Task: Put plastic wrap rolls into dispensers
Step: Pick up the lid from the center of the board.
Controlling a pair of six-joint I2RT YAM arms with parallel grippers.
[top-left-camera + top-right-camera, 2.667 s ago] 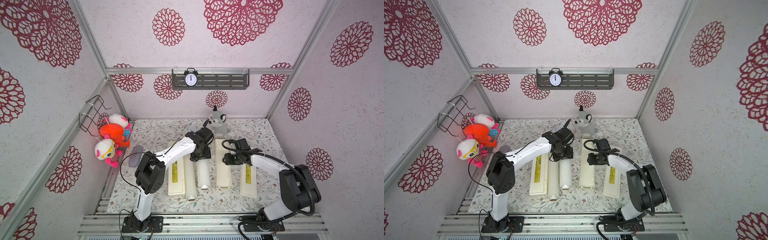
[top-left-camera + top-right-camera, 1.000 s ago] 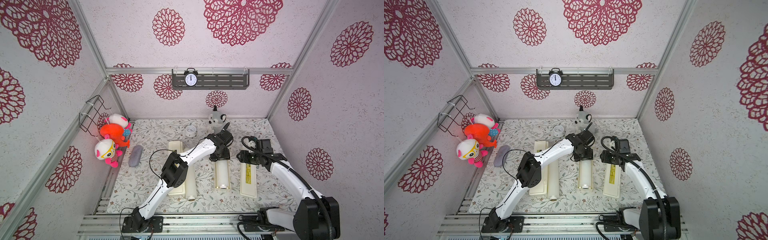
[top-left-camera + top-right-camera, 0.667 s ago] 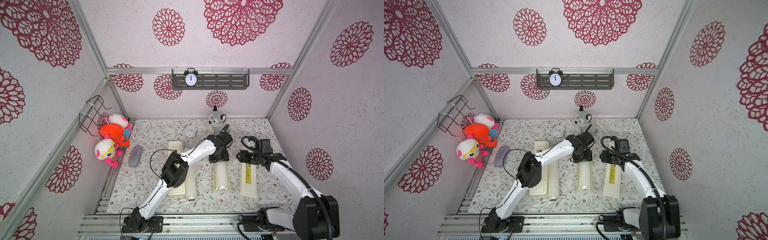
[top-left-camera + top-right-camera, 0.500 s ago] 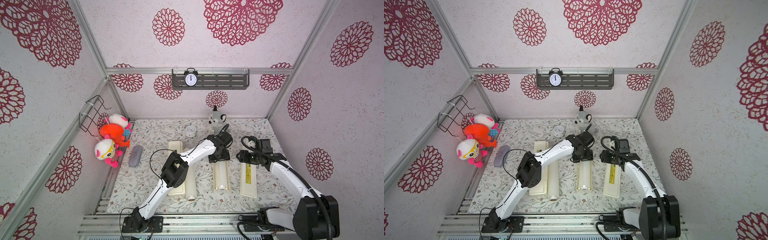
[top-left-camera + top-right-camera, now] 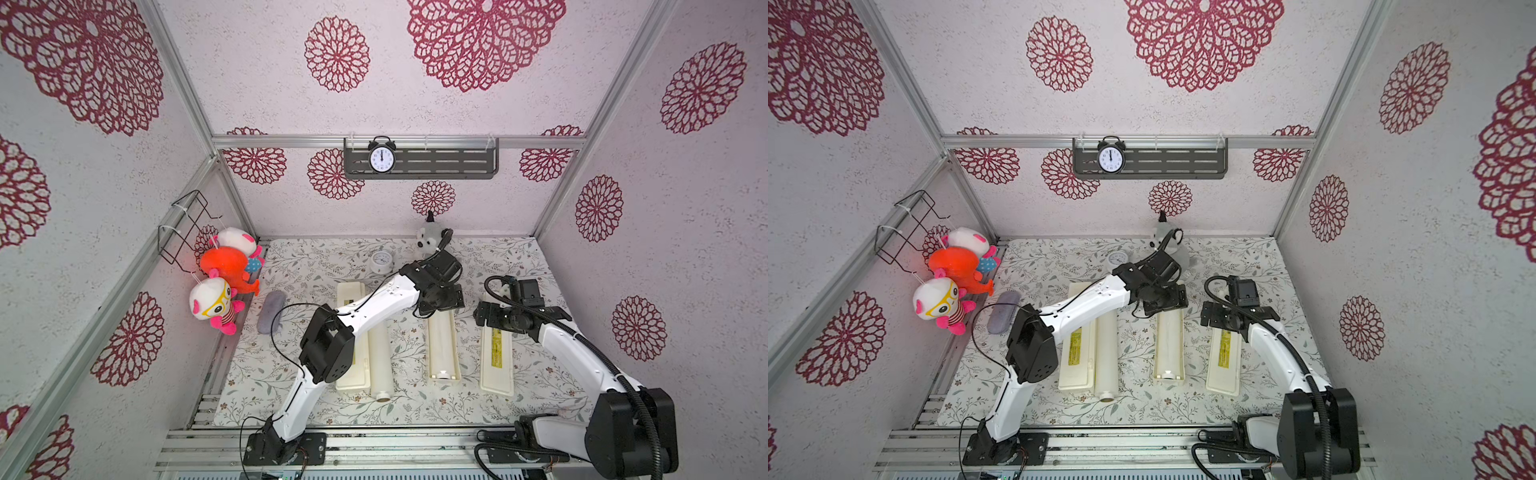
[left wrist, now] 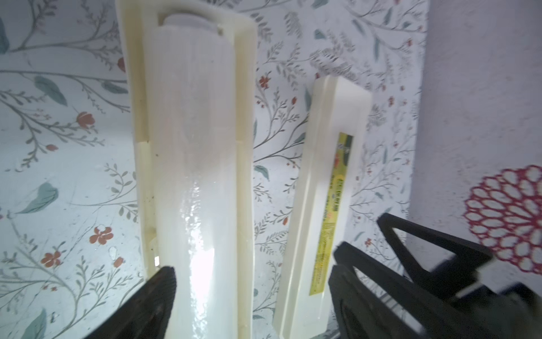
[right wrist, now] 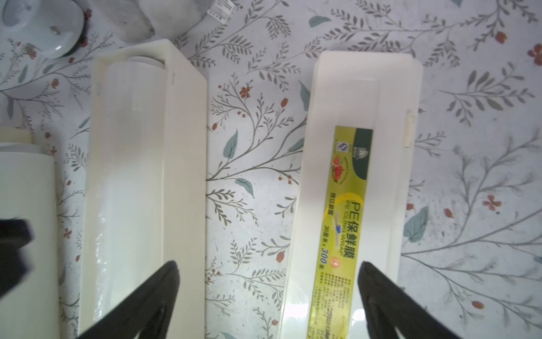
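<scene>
I count two rolls and two dispensers. One roll lies inside the open dispenser, mid-mat. The loose roll lies on the mat just beside the closed dispenser. A single labelled lid lies apart, on the open dispenser's other side. There are two grippers. The left gripper hangs over the filled dispenser's far end, fingers spread wide, holding nothing. The right gripper is equally spread and empty, over the gap between that dispenser and the lid.
</scene>
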